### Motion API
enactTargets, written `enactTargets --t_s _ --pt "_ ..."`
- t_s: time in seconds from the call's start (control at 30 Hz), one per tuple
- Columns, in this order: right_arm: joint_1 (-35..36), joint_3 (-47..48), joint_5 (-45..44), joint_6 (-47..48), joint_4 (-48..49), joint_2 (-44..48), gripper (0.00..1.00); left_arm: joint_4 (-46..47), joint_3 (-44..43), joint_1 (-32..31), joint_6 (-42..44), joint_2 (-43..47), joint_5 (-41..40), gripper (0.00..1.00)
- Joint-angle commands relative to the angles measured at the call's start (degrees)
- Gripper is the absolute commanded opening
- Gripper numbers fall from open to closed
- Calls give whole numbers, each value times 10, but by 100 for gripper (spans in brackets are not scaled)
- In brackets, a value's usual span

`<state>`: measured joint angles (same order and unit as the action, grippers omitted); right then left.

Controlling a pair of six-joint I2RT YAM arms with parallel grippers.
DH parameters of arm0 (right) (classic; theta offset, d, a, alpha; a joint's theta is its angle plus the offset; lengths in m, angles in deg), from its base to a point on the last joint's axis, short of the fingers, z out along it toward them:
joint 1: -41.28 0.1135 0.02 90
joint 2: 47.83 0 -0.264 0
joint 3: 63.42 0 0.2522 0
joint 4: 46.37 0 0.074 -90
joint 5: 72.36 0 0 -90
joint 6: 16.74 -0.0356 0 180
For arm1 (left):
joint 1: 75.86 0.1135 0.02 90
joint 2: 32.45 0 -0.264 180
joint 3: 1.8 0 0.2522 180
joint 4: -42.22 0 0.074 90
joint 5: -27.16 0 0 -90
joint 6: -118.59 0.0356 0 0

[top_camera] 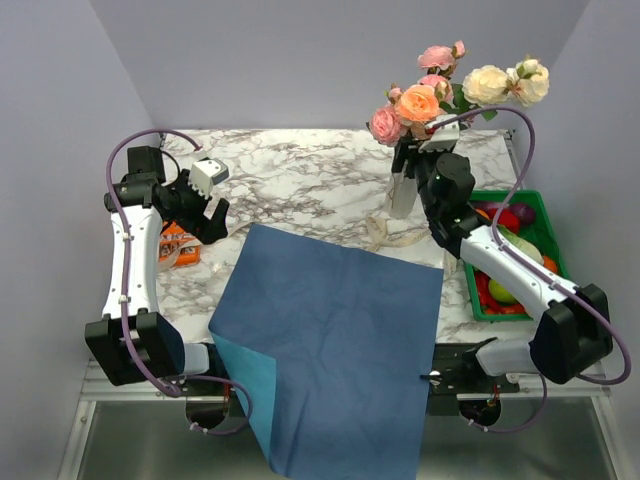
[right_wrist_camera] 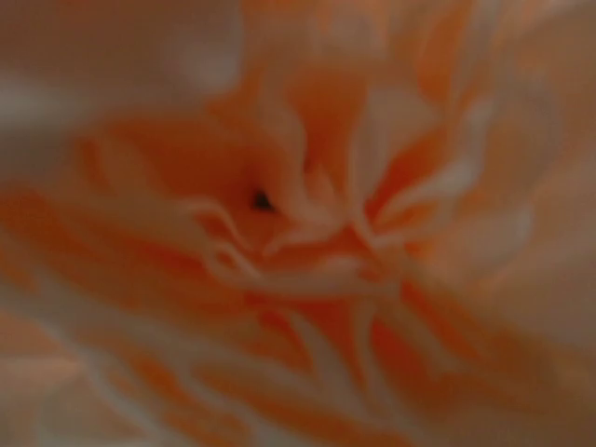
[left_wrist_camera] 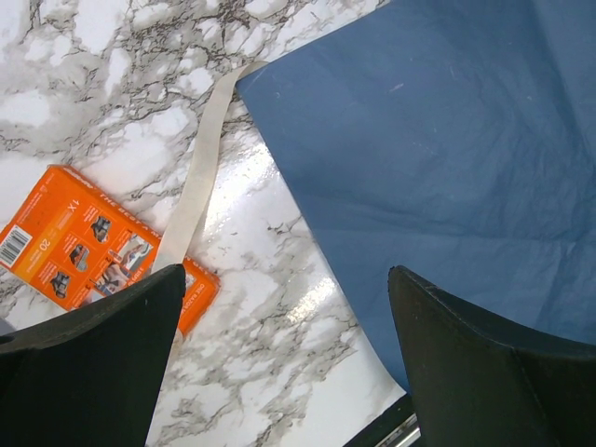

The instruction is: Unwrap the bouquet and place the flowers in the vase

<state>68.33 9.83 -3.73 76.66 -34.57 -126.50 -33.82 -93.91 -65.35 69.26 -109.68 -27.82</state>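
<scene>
"Where are the flowers (top_camera: 440, 95)?"

"Standing in the vase (top_camera: 403, 192), far right on the surface (top_camera: 300, 180), beside the green crate (top_camera: 548, 215). The blue paper (top_camera: 330, 340) lies spread flat nearer us."

"And the hands?"

"The left hand (left_wrist_camera: 284, 298) hangs spread wide over the beige ribbon (left_wrist_camera: 200, 177) and orange box (left_wrist_camera: 84, 242), grasping nothing. The right hand (top_camera: 432, 138) is up among the blooms, right against a peach rose (right_wrist_camera: 298, 223). I cannot tell if it is clenched or released."
</scene>
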Motion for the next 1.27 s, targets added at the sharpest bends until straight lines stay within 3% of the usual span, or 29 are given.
enactTargets --t_s 0.0,0.03,0.07,0.1,0.47,1.0,1.23 --pt "1 -24 25 -85 -122 41 78 -12 -17 4 -4 19 21 99" --pt "1 -27 27 -95 -154 54 81 -12 -18 4 -4 18 20 99" --pt "1 -31 33 -103 -166 61 95 -12 -19 4 -7 19 20 99" --pt "2 -38 43 -116 -179 67 100 -13 -19 5 -9 18 20 99" --pt "6 -38 157 -136 -392 122 100 25 -5 4 -68 21 17 99" --pt "121 -97 134 -206 -433 278 100 90 73 4 -112 62 -1 99" --pt "129 -130 129 -213 -446 326 100 94 81 4 -116 69 1 99"
